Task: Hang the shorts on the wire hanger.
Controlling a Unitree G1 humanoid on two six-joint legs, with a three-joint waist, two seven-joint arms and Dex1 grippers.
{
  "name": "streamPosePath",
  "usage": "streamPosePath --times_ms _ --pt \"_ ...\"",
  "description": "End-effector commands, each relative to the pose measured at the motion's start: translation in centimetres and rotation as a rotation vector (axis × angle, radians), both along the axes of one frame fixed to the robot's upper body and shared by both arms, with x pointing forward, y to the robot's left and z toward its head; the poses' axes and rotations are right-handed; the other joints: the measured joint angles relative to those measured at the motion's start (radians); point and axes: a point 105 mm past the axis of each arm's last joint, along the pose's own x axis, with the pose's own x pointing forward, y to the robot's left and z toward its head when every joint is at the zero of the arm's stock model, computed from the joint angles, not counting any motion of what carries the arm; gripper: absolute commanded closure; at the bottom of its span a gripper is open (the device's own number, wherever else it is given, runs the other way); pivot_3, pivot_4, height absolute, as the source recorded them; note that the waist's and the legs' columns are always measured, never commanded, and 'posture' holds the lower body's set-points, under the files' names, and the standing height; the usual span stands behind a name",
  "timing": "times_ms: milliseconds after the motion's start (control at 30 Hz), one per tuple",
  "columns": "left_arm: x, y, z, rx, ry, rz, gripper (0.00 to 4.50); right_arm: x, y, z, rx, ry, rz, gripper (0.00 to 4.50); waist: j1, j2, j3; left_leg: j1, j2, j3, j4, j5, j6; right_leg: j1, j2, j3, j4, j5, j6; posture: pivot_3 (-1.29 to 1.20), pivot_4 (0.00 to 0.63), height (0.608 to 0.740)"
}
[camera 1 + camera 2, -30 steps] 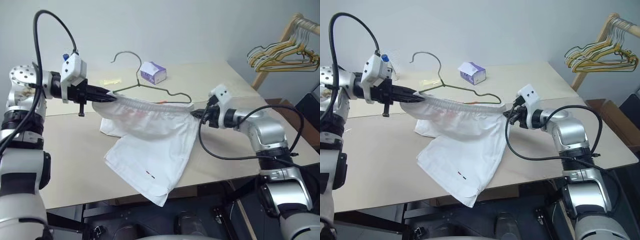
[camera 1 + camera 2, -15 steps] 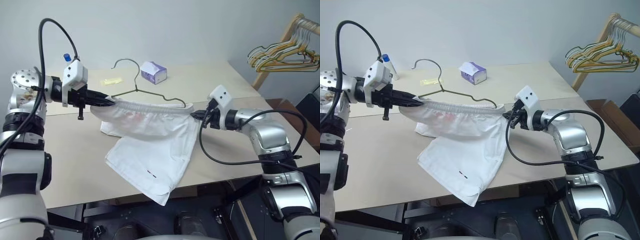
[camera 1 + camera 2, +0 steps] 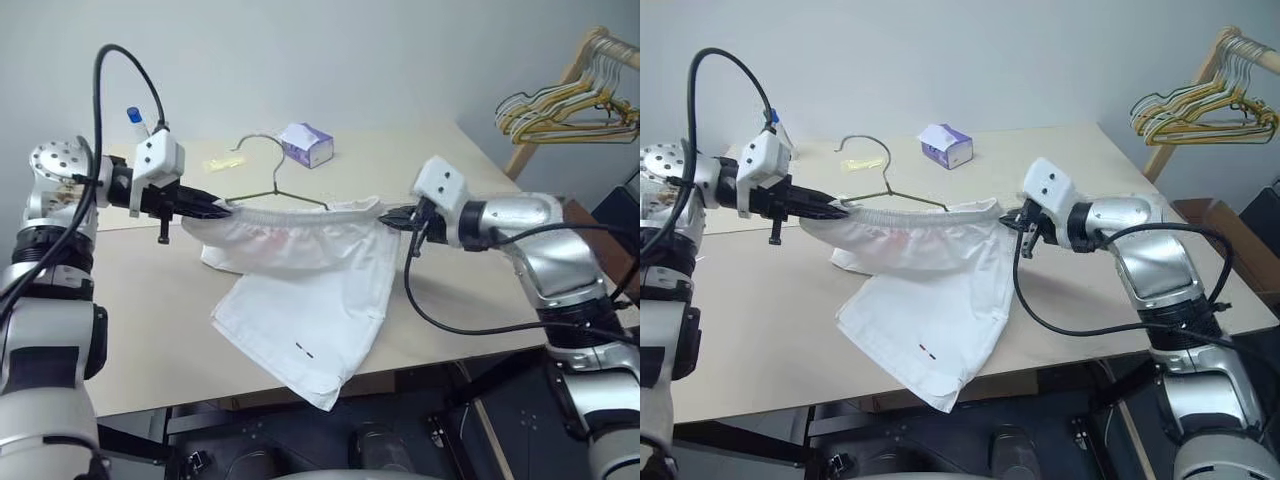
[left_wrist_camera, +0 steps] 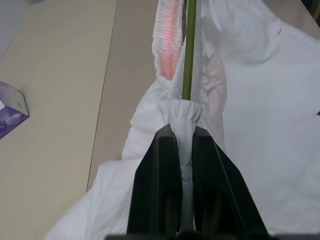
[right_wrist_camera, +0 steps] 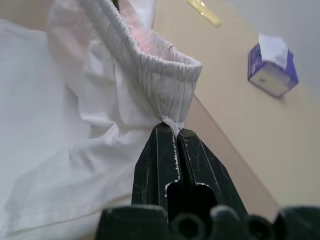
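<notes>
The white shorts (image 3: 300, 300) hang stretched by their gathered waistband between both grippers, with the legs draped down onto the beige table (image 3: 120, 300). My left gripper (image 3: 228, 210) is shut on the waistband's left end, and its fingers (image 4: 162, 165) pinch bunched fabric. The wire hanger (image 3: 274, 170), thin and dark, rises behind the waistband with its hook up. Its wire (image 4: 188, 50) runs inside the waistband opening. My right gripper (image 3: 390, 217) is shut on the waistband's right end (image 5: 172, 90), held above the table.
A purple tissue box (image 3: 306, 145) sits at the back of the table, with a small yellow item (image 3: 222, 163) to its left. A wooden rack with yellow and white hangers (image 3: 570, 110) stands at the far right. One shorts leg overhangs the table's front edge (image 3: 320, 395).
My right gripper has lifted and rolled, drawing the waistband's right end up and leftward over the hanger's right shoulder, which is now covered. The left gripper has hardly moved.
</notes>
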Motion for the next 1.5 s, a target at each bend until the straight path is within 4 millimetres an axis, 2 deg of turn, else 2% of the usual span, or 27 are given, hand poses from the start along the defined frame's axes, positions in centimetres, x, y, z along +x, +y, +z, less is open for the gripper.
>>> streamPosePath --times_ms 33,133,233,433,633,767,900,1100,1433,1500 --pt "0.3 -0.3 1.9 -0.015 -0.081 -0.007 4.49 -0.3 1.3 3.5 -0.049 -0.091 0.041 4.45 -0.002 0.0 0.0 0.0 0.0 0.0 0.0 0.0 0.0 0.0 0.0 0.001 0.0 0.0 0.0 -0.11 0.0 0.74" --pt "0.4 -0.7 2.2 -0.038 -0.099 -0.014 4.49 -0.3 2.4 4.8 -0.058 -0.089 0.056 4.45 -0.001 0.0 0.0 0.0 0.0 0.001 0.0 0.0 0.0 -0.001 0.0 0.001 0.001 0.0 0.0 -0.11 0.0 0.74" --pt "0.4 -1.0 2.8 -0.088 -0.103 -0.019 4.49 -0.4 3.1 4.1 -0.136 -0.098 0.082 4.45 0.0 0.0 0.0 -0.001 0.0 0.001 0.0 0.0 0.0 -0.001 0.0 0.0 0.001 0.0 0.0 -0.11 0.0 0.74" --pt "0.2 -1.1 3.1 -0.128 -0.104 -0.02 4.49 0.5 3.6 2.8 -0.163 -0.114 0.045 4.45 0.001 0.0 0.0 -0.002 0.0 0.003 0.001 0.0 0.0 -0.001 0.0 0.0 0.001 0.0 0.0 -0.1 0.0 0.74" --pt "0.1 -0.9 2.3 -0.108 -0.087 -0.022 4.49 0.7 3.7 2.9 -0.156 -0.163 0.036 4.45 0.0 0.0 0.0 -0.002 0.0 0.006 0.001 0.0 -0.001 -0.001 0.0 0.0 0.001 0.0 0.0 -0.1 0.0 0.74" --pt "0.2 -1.0 2.3 -0.117 -0.089 -0.019 4.49 0.0 3.8 2.6 -0.157 -0.135 0.099 3.55 -0.001 0.0 0.0 -0.002 0.0 0.007 0.001 0.001 -0.001 -0.001 0.0 0.0 0.001 0.0 0.0 -0.11 0.0 0.74" --pt "0.2 -1.2 2.5 -0.129 -0.091 -0.029 4.49 0.2 3.5 2.0 -0.127 -0.086 0.116 2.29 -0.001 0.0 0.0 -0.002 0.0 0.007 0.001 0.0 -0.001 -0.001 0.0 0.0 0.001 0.0 0.0 -0.11 0.0 0.74" --pt "0.0 -1.2 2.5 -0.127 -0.087 -0.038 4.49 0.7 3.1 1.1 -0.076 -0.029 0.123 2.29 -0.001 0.0 0.0 -0.002 0.0 0.007 0.001 0.001 -0.001 -0.001 0.0 -0.001 0.001 0.0 0.0 -0.11 0.0 0.74" --pt "-0.2 -1.6 2.3 -0.126 -0.083 -0.059 4.49 0.8 4.0 1.7 0.034 0.05 0.174 2.29 -0.003 0.0 0.0 -0.002 0.0 0.007 0.001 0.001 -0.001 -0.001 0.0 -0.001 0.001 0.0 0.0 -0.11 0.0 0.74" --pt "-0.2 -1.7 2.3 -0.125 -0.084 -0.061 4.49 1.0 4.1 1.5 0.039 0.068 0.175 2.66 -0.003 0.0 0.0 -0.002 0.0 0.007 0.001 0.001 -0.001 -0.001 0.0 -0.001 0.001 0.0 0.0 -0.11 0.0 0.74"
